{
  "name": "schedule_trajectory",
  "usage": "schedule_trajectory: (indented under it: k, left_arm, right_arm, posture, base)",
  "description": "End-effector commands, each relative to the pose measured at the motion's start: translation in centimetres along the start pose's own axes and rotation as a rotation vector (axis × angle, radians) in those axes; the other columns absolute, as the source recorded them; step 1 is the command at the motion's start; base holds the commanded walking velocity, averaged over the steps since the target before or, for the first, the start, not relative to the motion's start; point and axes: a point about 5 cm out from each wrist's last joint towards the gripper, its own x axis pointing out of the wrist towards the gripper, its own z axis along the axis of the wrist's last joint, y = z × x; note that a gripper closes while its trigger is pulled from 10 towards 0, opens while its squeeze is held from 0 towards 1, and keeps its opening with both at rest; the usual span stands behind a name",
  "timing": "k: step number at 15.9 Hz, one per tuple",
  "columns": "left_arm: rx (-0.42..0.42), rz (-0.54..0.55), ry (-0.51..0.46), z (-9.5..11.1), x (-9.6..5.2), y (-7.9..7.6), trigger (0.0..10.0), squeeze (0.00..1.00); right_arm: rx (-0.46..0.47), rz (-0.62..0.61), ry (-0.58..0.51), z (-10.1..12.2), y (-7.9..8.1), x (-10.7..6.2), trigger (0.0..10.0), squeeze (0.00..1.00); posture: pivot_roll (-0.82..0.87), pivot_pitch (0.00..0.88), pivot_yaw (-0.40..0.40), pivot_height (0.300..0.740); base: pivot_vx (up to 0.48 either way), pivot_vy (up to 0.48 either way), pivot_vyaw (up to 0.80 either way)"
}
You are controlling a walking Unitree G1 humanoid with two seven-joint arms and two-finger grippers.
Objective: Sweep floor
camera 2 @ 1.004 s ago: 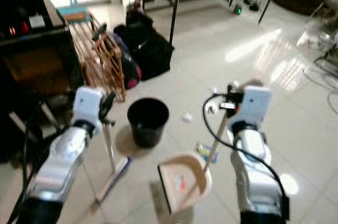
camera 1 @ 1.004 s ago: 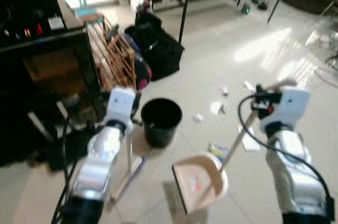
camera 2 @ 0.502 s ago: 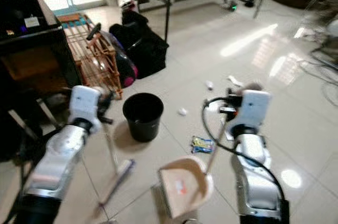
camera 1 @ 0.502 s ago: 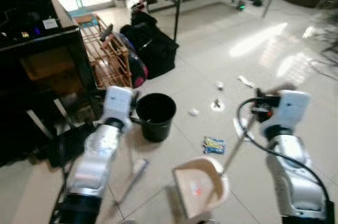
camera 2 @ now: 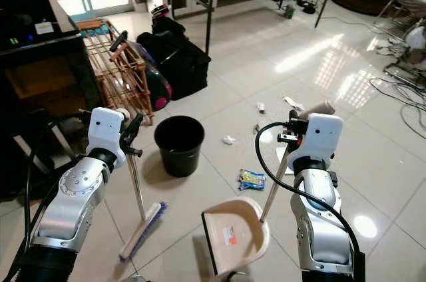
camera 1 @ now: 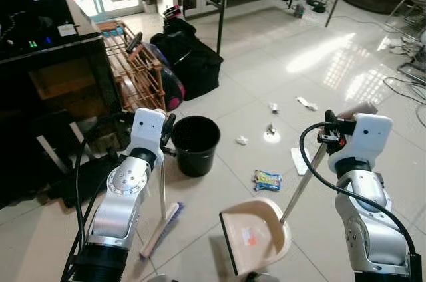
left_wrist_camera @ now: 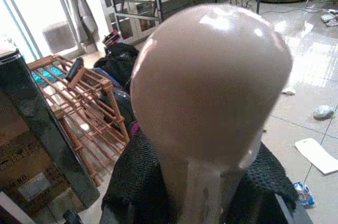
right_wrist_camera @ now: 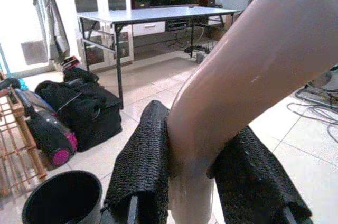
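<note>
My left gripper [camera 1: 165, 141] is shut on the thin handle of a broom [camera 1: 162, 192]; its brush head [camera 1: 160, 229] rests on the tile by my left side. In the left wrist view the handle's rounded beige end [left_wrist_camera: 211, 86] sits between the black fingers [left_wrist_camera: 132, 197]. My right gripper [camera 1: 329, 137] is shut on the long handle [camera 1: 303, 185] of a beige dustpan [camera 1: 256, 241], which sits low in front of me. A snack wrapper [camera 1: 267, 179], a white paper [camera 1: 297, 160] and small crumpled scraps [camera 1: 242, 140] lie on the floor ahead.
A black bin [camera 1: 196, 145] stands just right of the broom. Behind it are a wooden rack [camera 1: 136, 69], a black bag [camera 1: 193, 62] and a dark cabinet [camera 1: 46, 76]. A table's legs [camera 1: 223, 2] stand at the back, and cables [camera 1: 406, 82] trail at the right.
The whole view has shifted and sharpened as the camera moved. The broom's head swung a little over the floor. Both grippers keep their hold.
</note>
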Motion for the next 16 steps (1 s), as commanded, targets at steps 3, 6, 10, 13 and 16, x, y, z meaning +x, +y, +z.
schedule_trajectory:
  k: [3, 6, 10, 13, 16]
  left_arm:
    - [0.021, 0.003, -0.065, 1.37, 0.53, 0.23, 10.0, 0.0]
    - [0.014, -0.008, -0.082, 1.62, 0.61, 0.04, 10.0, 0.0]
    - [0.003, -0.012, -0.085, 1.61, 0.47, -0.03, 10.0, 0.0]
    - [0.002, -0.012, -0.086, 1.64, 0.41, 0.06, 10.0, 0.0]
    - [0.003, -0.014, -0.081, 1.55, 0.35, 0.14, 10.0, 0.0]
  right_arm:
    - [0.021, -0.013, -0.084, 1.45, -0.05, 0.58, 10.0, 0.0]
    - [0.026, -0.002, -0.092, 1.54, 0.04, 0.39, 10.0, 0.0]
    - [0.032, 0.007, -0.087, 1.33, 0.2, 0.24, 10.0, 0.0]
    - [0.035, 0.011, -0.085, 1.3, 0.29, 0.42, 10.0, 0.0]
    - [0.037, 0.009, -0.082, 1.25, 0.26, 0.28, 10.0, 0.0]
  posture:
    - [-0.03, 0.053, -0.018, 0.74]
    - [-0.03, 0.048, -0.018, 0.74]
    - [-0.03, 0.044, -0.023, 0.74]
    - [-0.02, 0.049, -0.021, 0.74]
    - [-0.03, 0.053, -0.02, 0.74]
  base:
    - [0.0, 0.0, 0.0]
    - [0.0, 0.0, 0.0]
    - [0.209, 0.0, 0.0]
    - [0.324, 0.0, 0.0]
    - [0.328, 0.0, 0.0]
